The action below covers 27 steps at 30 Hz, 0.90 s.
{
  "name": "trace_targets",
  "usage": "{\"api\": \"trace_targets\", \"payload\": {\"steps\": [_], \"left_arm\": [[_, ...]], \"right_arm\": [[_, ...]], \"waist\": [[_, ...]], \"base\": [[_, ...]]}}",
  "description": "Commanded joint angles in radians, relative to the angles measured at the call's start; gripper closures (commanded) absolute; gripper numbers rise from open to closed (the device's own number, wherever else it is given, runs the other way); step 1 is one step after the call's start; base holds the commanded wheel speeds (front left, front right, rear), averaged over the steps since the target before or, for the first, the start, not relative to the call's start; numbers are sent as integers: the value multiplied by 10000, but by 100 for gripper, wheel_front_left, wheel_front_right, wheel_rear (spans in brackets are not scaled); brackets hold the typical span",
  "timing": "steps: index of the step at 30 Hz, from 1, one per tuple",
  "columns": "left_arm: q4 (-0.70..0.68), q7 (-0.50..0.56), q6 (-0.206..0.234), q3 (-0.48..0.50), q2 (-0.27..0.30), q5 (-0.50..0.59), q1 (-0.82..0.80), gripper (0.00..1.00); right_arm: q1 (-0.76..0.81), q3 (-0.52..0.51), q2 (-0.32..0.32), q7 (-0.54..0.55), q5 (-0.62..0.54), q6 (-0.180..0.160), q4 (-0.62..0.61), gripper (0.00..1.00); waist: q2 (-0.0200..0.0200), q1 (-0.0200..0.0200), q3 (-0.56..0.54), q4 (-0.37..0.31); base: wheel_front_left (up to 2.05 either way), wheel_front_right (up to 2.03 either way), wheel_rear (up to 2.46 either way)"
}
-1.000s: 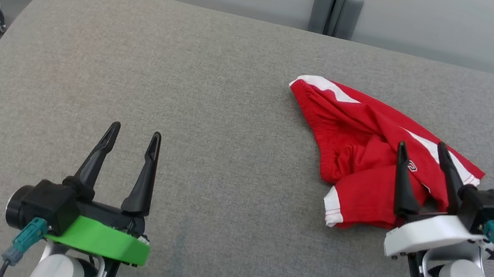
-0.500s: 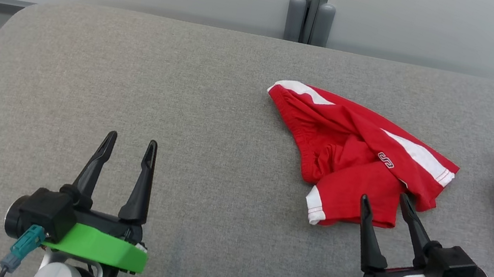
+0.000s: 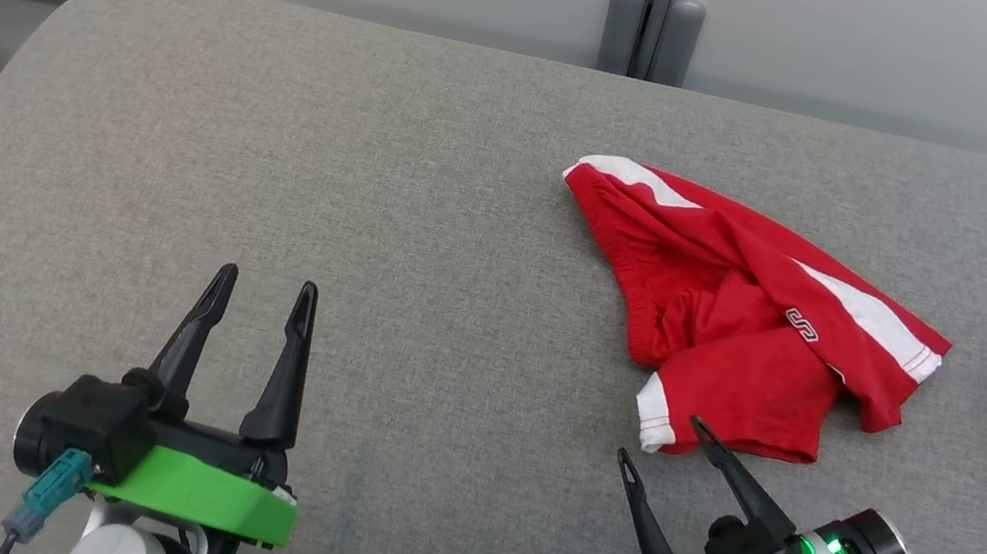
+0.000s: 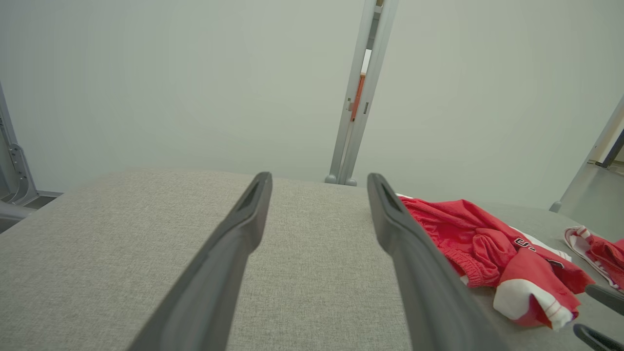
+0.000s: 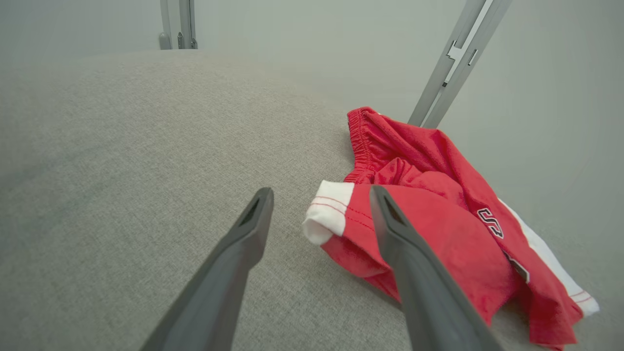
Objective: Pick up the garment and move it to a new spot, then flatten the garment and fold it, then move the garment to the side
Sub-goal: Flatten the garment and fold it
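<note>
Matt grey woven cloth, coarse in grain, covers the tabletop point(image 3: 366, 194). The red shorts point(image 3: 733, 299) are soft, matt, crumpled cloth with white trim. The left claw point(image 3: 268, 279) and right claw point(image 3: 661, 439) have smooth, matt dark plastic fingers point(image 3: 286, 362).

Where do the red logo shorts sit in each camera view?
Head view: red shorts right of centre, just beyond the right gripper.
Left wrist view: red shorts at lower right.
Right wrist view: red shorts right of centre, partly behind one finger.
Shared landmark: their white hem cuff.
</note>
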Motion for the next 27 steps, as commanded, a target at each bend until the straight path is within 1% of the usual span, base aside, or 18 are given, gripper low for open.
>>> {"api": "trace_targets", "payload": {"steps": [1, 6, 13, 14, 15, 16, 21, 27], "left_arm": [[-23, 1, -21, 33, 10, -12, -140, 0], [-50, 2, -22, 50, 10, -34, -311, 0], [-43, 1, 43, 46, 10, -117, -432, 0], [-39, 2, 45, 45, 10, -131, -418, 0], [-33, 2, 49, 45, 10, -135, -412, 0], [-25, 1, 49, 44, 10, -138, -411, 0], [15, 1, 78, 41, 10, -155, -419, 0], [87, 1, 109, -24, 11, -200, -450, 0]], "right_arm": [[-193, -23, -90, -30, -230, -20, 189, 0], [-514, -307, 86, -32, -788, -20, 806, 0], [-958, -848, 219, -32, -1250, -20, 1496, 0], [-1043, -961, 244, -32, -1273, -20, 1607, 51], [-1104, -1039, 261, -32, -1293, -20, 1661, 73], [-1159, -1093, 275, -32, -1329, -20, 1720, 100], [-1447, -1146, 375, -32, -955, -20, 1537, 100], [-2391, -505, 440, -32, -183, -20, 772, 100]], "waist": [[0, 0, 101, 135], [0, 0, 260, 397], [0, 0, 484, 667], [0, 0, 504, 692], [0, 0, 516, 703], [0, 0, 527, 711], [0, 0, 514, 687], [0, 0, 367, 565]], "base": [[0, 0, 0], [0, 0, 0], [0, 0, 0], [0, 0, 0], [0, 0, 0], [0, 0, 0], [0, 0, 0], [0, 0, 0]]}}
